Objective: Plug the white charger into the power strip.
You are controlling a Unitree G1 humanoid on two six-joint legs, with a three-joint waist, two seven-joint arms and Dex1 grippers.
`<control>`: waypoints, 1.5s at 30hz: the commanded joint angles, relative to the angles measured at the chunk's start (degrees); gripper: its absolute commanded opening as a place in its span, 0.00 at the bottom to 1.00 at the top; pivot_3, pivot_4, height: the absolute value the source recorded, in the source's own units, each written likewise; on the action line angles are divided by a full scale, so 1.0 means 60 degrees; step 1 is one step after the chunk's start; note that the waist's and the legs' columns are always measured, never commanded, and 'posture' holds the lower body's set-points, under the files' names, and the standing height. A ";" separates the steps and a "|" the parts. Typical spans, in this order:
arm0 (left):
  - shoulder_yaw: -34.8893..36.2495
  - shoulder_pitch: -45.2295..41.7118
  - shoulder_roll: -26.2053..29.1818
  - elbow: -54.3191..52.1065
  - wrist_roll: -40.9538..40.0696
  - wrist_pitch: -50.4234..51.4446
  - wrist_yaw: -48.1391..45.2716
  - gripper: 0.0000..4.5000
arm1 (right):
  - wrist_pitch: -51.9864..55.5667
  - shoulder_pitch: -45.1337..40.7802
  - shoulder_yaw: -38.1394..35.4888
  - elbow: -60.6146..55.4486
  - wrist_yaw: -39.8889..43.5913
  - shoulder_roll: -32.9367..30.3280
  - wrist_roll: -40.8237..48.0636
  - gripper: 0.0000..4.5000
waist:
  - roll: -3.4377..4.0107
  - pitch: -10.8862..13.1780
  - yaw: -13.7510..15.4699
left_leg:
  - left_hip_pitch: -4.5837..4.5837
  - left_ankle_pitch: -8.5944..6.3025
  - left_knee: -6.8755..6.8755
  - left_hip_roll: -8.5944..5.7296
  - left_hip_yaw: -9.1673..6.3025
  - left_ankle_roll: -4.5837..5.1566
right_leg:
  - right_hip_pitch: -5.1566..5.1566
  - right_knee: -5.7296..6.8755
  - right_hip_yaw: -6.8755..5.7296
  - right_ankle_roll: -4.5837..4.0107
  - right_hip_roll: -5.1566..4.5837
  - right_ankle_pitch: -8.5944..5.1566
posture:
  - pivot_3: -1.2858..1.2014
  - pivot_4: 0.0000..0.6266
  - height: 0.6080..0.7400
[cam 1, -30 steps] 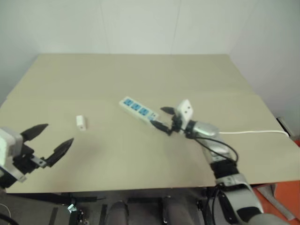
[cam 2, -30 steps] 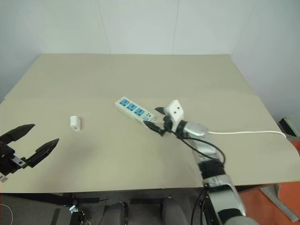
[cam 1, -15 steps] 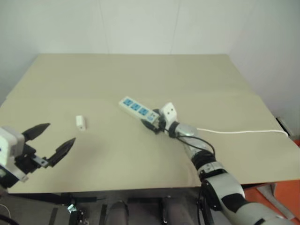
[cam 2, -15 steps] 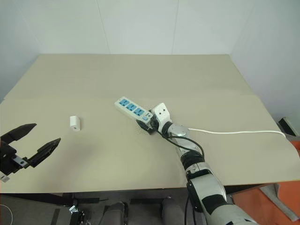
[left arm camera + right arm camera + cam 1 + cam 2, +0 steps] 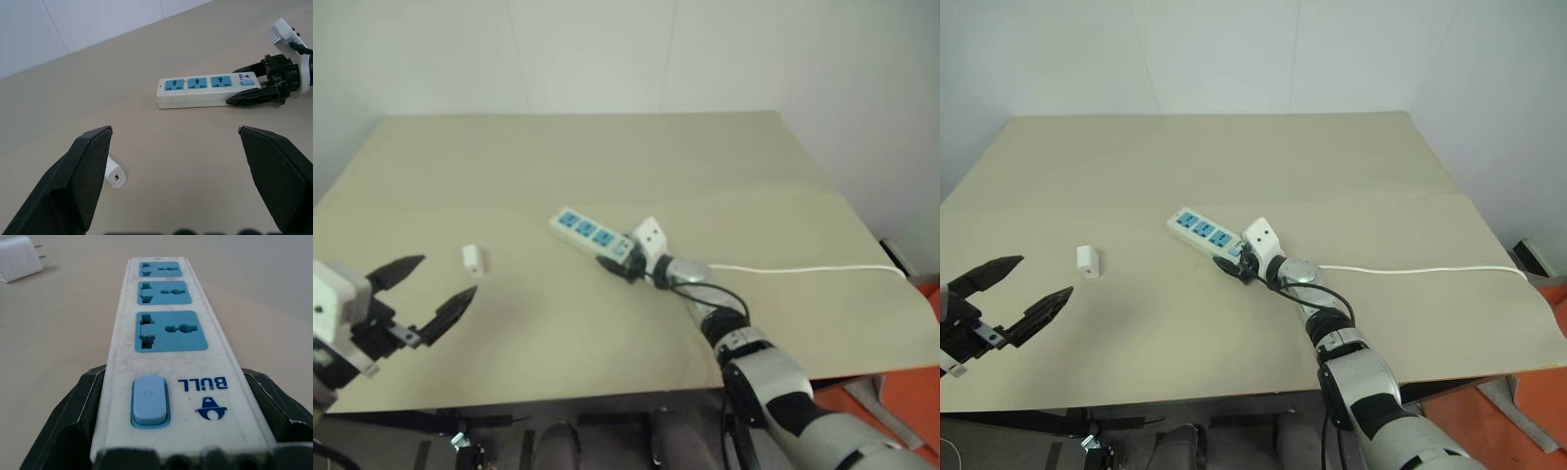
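The right arm reached forward and inward across the flat beige tabletop (image 5: 607, 157), forearm low and nearly level, with the right gripper (image 5: 619, 262) at the switch end of the long flat white power strip with three blue socket faces (image 5: 590, 233). Its two black fingers (image 5: 73, 421) stood one on each side of that end, hard against the strip's white edges, clasping it where the pale blue switch sat. The strip lay flat and slantwise near the table's middle, its thin white cord (image 5: 803, 269) running off toward the right edge.

The left arm was bent and held out at the near left corner, the left gripper (image 5: 429, 298) pointing level across the table with its black fingers (image 5: 73, 181) spread wide and nothing between them.

The small white rectangular charger block (image 5: 472, 258) lay on the table by itself, left of the strip and well apart from it, just beyond the left gripper's fingertips.
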 commanded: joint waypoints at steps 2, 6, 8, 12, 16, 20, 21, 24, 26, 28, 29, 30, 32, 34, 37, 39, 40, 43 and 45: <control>0.0019 -0.0098 0.0140 -0.0077 0.0037 -0.0308 0.0027 1.00 | -0.0091 0.0455 -0.0229 -0.0811 0.1140 -0.0208 0.0504 0.76 | 0.0000 0.0000 0.0002 | 0.0000 0.0000 -0.0002 0.0000 -0.0001 0.0000 | 0.0000 0.0000 -0.0001 0.0000 0.0000 0.0000 | 0.52 0.24 1.00; -0.0149 -0.0307 0.0370 0.0138 0.0066 -0.0361 -0.0197 1.00 | 0.0434 0.1224 -0.0227 -0.2821 0.3474 -0.0737 0.1611 0.76 | 0.0004 0.0003 0.0057 | -0.0007 0.0000 -0.0003 -0.0001 -0.0001 0.0000 | 0.0000 -0.0005 -0.0005 0.0008 -0.0002 -0.0005 | 0.52 0.24 1.00; -0.0236 -0.0462 0.0566 0.0337 0.0097 -0.0407 -0.0354 1.00 | 0.0644 0.1623 0.0025 -0.3739 0.4721 -0.1151 0.1943 0.76 | 0.0008 0.0005 0.0084 | -0.0008 0.0000 -0.0003 -0.0001 0.0000 0.0000 | -0.0001 -0.0004 -0.0005 0.0036 -0.0003 -0.0022 | 0.52 0.24 1.00; -0.0548 -0.0999 0.1180 0.1047 0.0241 -0.0633 -0.0815 1.00 | 0.0843 0.1972 0.0491 -0.4378 0.6315 -0.1615 0.2163 0.76 | 0.0012 0.0008 0.0088 | 0.0004 0.0000 -0.0003 0.0000 0.0001 0.0000 | -0.0001 0.0000 -0.0004 0.0046 0.0001 -0.0027 | 0.52 0.24 1.00; -0.1176 -0.1792 0.2052 0.2062 0.0668 -0.1061 -0.1601 1.00 | 0.0375 0.1789 0.0784 -0.3691 0.6701 -0.1521 0.1811 0.76 | 0.0012 0.0008 0.0020 | 0.0017 0.0000 -0.0008 0.0006 0.0001 0.0000 | 0.0001 0.0005 -0.0001 0.0044 0.0009 -0.0027 | 0.52 0.24 1.00; -0.2162 -0.2816 0.2981 0.3421 0.1238 -0.1768 -0.2644 1.00 | 0.0041 0.1496 0.0836 -0.2882 0.6528 -0.1230 0.1539 0.76 | 0.0015 0.0011 0.0006 | 0.0011 0.0000 -0.0019 0.0004 0.0008 0.0000 | -0.0009 0.0001 0.0006 0.0042 0.0009 -0.0028 | 0.52 0.24 1.00; -0.2453 -0.3136 0.3211 0.3826 0.1387 -0.2006 -0.2962 1.00 | -0.0057 0.1444 0.0823 -0.2725 0.6503 -0.1155 0.1488 0.76 | 0.0015 0.0011 0.0009 | 0.0008 0.0000 -0.0020 0.0004 0.0007 -0.0001 | -0.0012 0.0001 0.0004 0.0042 0.0009 -0.0028 | 0.52 0.24 1.00; -0.3231 -0.4074 0.3724 0.4937 0.1768 -0.2638 -0.3807 1.00 | -0.0347 0.1310 0.0766 -0.2274 0.6436 -0.1028 0.1369 0.76 | 0.0017 0.0012 -0.0002 | 0.0008 0.0001 -0.0026 0.0004 0.0007 -0.0001 | -0.0014 0.0000 0.0004 0.0042 0.0010 -0.0028 | 0.52 0.24 1.00; -0.3782 -0.4759 0.3945 0.5700 0.2046 -0.3109 -0.4354 1.00 | -0.0562 0.1249 0.0762 -0.2018 0.6398 -0.1001 0.1275 0.76 | 0.0018 0.0013 -0.0013 | 0.0008 0.0001 -0.0033 0.0004 0.0008 -0.0001 | -0.0015 0.0000 0.0004 0.0041 0.0010 -0.0028 | 0.52 0.24 1.00; -0.4456 -0.5517 0.4125 0.6584 0.2500 -0.3832 -0.4954 1.00 | -0.0833 0.1196 0.0823 -0.1789 0.6369 -0.1000 0.1116 0.76 | 0.0018 0.0013 0.0001 | 0.0009 0.0001 -0.0040 0.0004 0.0007 -0.0001 | -0.0016 0.0001 0.0003 0.0041 0.0011 -0.0028 | 0.52 0.24 1.00; -0.4983 -0.6100 0.4229 0.7254 0.2974 -0.4498 -0.5305 1.00 | -0.1000 0.1178 0.0882 -0.1679 0.6363 -0.1008 0.1001 0.76 | 0.0018 0.0013 0.0012 | 0.0011 0.0001 -0.0040 0.0004 0.0007 -0.0001 | -0.0014 0.0001 0.0003 0.0041 0.0011 -0.0028 | 0.52 0.24 1.00; -0.5564 -0.6749 0.4341 0.7995 0.3543 -0.5373 -0.5740 1.00 | -0.1174 0.1171 0.0962 -0.1588 0.6324 -0.1028 0.0838 0.76 | 0.0016 0.0012 0.0019 | 0.0014 0.0001 -0.0039 0.0004 0.0007 -0.0001 | -0.0012 0.0001 0.0002 0.0041 0.0011 -0.0028 | 0.52 0.24 1.00; -0.6837 -0.8466 0.4466 0.9730 0.4834 -0.7397 -0.6662 1.00 | -0.1392 0.1131 0.1065 -0.1377 0.6264 -0.1025 0.0596 0.76 | 0.0014 0.0010 0.0024 | 0.0020 0.0004 -0.0039 0.0003 0.0005 -0.0003 | -0.0007 0.0002 0.0002 0.0041 0.0014 -0.0027 | 0.52 0.24 1.00; -0.7723 -1.0043 0.4342 1.1186 0.5595 -0.8612 -0.7375 1.00 | -0.1562 0.1069 0.1115 -0.1192 0.6234 -0.1006 0.0442 0.76 | 0.0000 0.0001 0.0027 | 0.0032 0.0007 -0.0038 0.0000 0.0002 -0.0007 | 0.0007 0.0004 -0.0003 0.0041 0.0017 -0.0026 | 0.52 0.24 1.00; -0.8956 -1.2609 0.3829 1.3398 0.6701 -1.0136 -0.8386 1.00 | -0.1726 0.0904 0.1229 -0.0938 0.6107 -0.0964 0.0178 0.76 | -0.0009 -0.0004 0.0026 | 0.0029 0.0008 -0.0035 0.0000 0.0002 -0.0008 | 0.0009 0.0005 0.0001 0.0042 0.0020 -0.0026 | 0.52 0.24 1.00; -0.9554 -1.3615 0.3625 1.4465 0.7203 -1.0875 -0.8791 1.00 | -0.1773 0.0829 0.1248 -0.0832 0.6010 -0.0924 0.0080 0.76 | -0.0009 -0.0004 -0.0014 | 0.0032 0.0008 -0.0036 -0.0001 0.0007 -0.0007 | 0.0010 0.0007 0.0009 0.0043 0.0021 -0.0026 | 0.52 0.24 1.00; -1.0051 -1.4129 0.3563 1.4999 0.7467 -1.1216 -0.8890 1.00 | -0.1736 0.0778 0.1229 -0.0778 0.5964 -0.0890 0.0064 0.76 | -0.0008 -0.0003 -0.0045 | 0.0034 0.0008 -0.0037 0.0000 0.0005 -0.0006 | 0.0007 0.0008 0.0012 0.0043 0.0023 -0.0026 | 0.52 0.24 1.00; -1.1297 -1.5270 0.3407 1.6369 0.8200 -1.2465 -0.8948 1.00 | -0.1706 0.0658 0.1179 -0.0610 0.5843 -0.0802 0.0030 0.76 | -0.0007 -0.0003 -0.0089 | 0.0046 0.0008 -0.0043 0.0002 0.0003 -0.0004 | 0.0003 0.0026 0.0020 0.0044 0.0029 -0.0027 | 0.52 0.24 1.00; -1.1974 -1.5938 0.3244 1.7194 0.8988 -1.3640 -0.8948 1.00 | -0.1690 0.0599 0.1156 -0.0531 0.5772 -0.0765 0.0012 0.76 | -0.0007 -0.0003 -0.0091 | 0.0045 0.0008 -0.0042 0.0003 -0.0002 -0.0004 | -0.0002 0.0033 0.0019 0.0045 0.0031 -0.0027 | 0.52 0.24 1.00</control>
